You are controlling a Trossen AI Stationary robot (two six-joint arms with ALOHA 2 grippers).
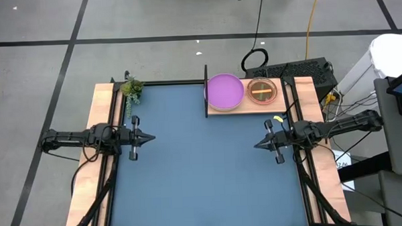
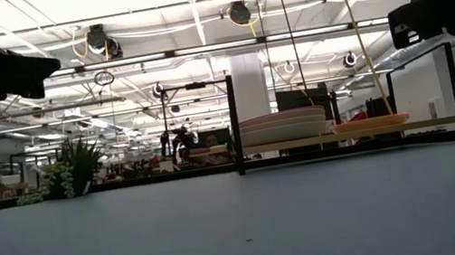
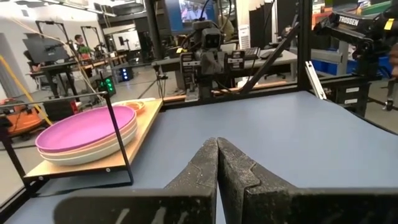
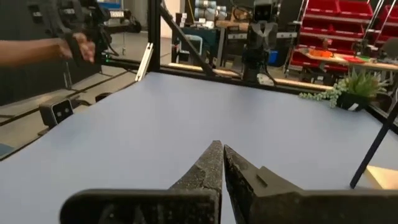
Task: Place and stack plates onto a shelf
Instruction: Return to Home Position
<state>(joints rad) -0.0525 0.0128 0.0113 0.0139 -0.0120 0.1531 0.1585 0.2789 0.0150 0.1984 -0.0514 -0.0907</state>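
Note:
The shelf (image 1: 281, 103), a light wooden board with a thin black upright panel (image 1: 206, 93), lies at the table's far edge. A stack of large plates with a purple one on top (image 1: 225, 91) rests on the board beside the panel. A stack of small translucent dishes, orange on top (image 1: 261, 91), rests on the board to its right. My left gripper (image 1: 152, 136) is shut at the table's left side, pointing level toward the middle. My right gripper (image 1: 256, 145) is shut at the right side, pointing level toward the middle. Both hold nothing.
A small potted plant (image 1: 132, 88) stands at the far left corner of the dark blue mat (image 1: 210, 173). A black metal frame (image 1: 293, 110) borders the table. A person's hand (image 4: 78, 46) shows beyond the table's edge in the right wrist view.

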